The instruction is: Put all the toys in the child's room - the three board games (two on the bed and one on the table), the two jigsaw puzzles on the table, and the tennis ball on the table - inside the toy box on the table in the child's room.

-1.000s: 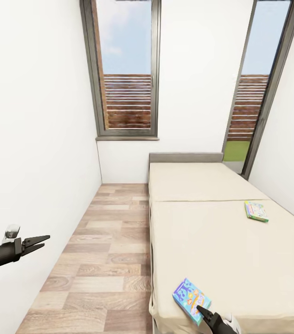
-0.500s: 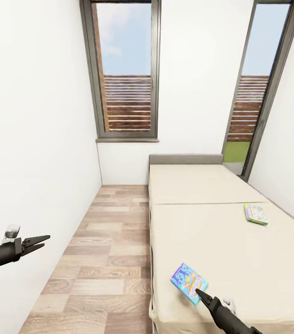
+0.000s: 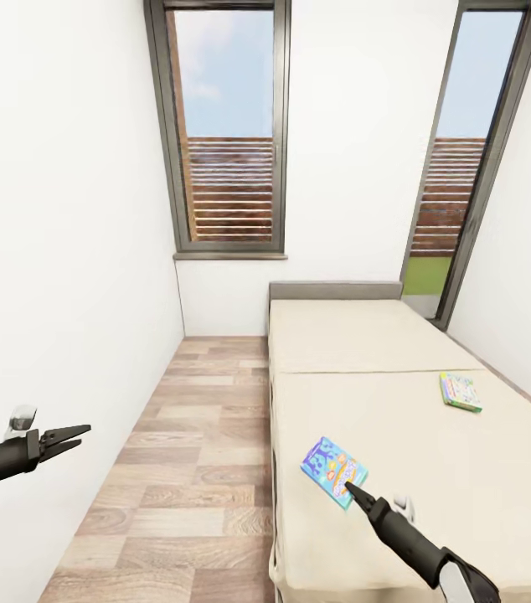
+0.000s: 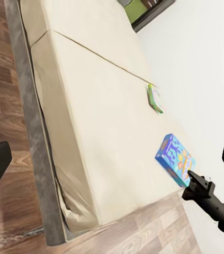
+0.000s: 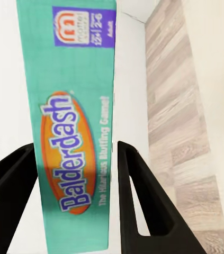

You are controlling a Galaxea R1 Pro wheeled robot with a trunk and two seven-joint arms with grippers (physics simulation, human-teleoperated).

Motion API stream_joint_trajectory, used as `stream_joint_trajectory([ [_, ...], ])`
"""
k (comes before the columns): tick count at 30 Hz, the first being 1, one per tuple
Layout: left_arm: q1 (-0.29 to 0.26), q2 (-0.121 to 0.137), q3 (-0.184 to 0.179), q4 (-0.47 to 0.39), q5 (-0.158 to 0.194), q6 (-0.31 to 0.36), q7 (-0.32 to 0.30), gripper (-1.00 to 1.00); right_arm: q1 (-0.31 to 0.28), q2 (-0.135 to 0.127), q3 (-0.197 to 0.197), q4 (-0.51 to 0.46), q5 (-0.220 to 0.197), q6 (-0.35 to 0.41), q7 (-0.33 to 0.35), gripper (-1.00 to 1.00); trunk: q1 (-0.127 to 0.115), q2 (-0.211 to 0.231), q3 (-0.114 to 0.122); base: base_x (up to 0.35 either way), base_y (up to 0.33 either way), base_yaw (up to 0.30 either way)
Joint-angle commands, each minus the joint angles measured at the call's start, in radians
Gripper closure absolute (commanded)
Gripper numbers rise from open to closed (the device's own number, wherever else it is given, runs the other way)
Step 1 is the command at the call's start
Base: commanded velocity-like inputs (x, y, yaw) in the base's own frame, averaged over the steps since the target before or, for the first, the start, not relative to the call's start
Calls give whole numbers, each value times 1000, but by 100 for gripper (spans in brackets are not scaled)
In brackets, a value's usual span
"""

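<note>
Nearest, the right gripper [image 3: 351,488] is clamped on the edge of the blue board game [image 3: 333,471], lifted above the bed [image 3: 433,469]; held by an edge, the box could swing or slip. At left, the left gripper [image 3: 77,433] hangs wide open and empty. Farther right on the mattress lies the green-edged board game [image 3: 461,392].

The black left arm reaches in low from the side, its slim black left claw [image 3: 75,435] level, fingers wide apart and empty. The right arm stretches forward and upward, its black right claw [image 3: 352,489] clamped on a box edge.
</note>
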Motion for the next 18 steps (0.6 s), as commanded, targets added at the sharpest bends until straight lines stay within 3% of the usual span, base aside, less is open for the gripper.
stream_joint_trajectory([
  [1, -1, -3, 1, -1, -11, 10, -9, -100, -1, 0, 8, -21, -2, 9, 3, 100, -4, 7, 2, 0, 0, 0],
  [4, -1, -7, -5, -1, -11, 10, -9, -100, -1, 1, 32, -54, -2, 12, 5, 100, -16, 28, 12, 0, 0, 0],
  [9, -1, -14, -43, -1, -11, 11, -9, -100, 1, 0, 121, -115, -8, 13, 13, 100, -35, 63, 27, 0, 0, 0],
  [14, -1, -20, -63, -1, -11, 13, -9, -100, 1, -3, 156, -128, -13, 14, 53, 100, -54, 98, 43, 0, 0, 0],
  [18, -1, -22, -68, -1, -11, 12, -9, -100, 1, -13, 159, -130, -16, 18, 103, 100, -69, 126, 55, 0, 0, 0],
])
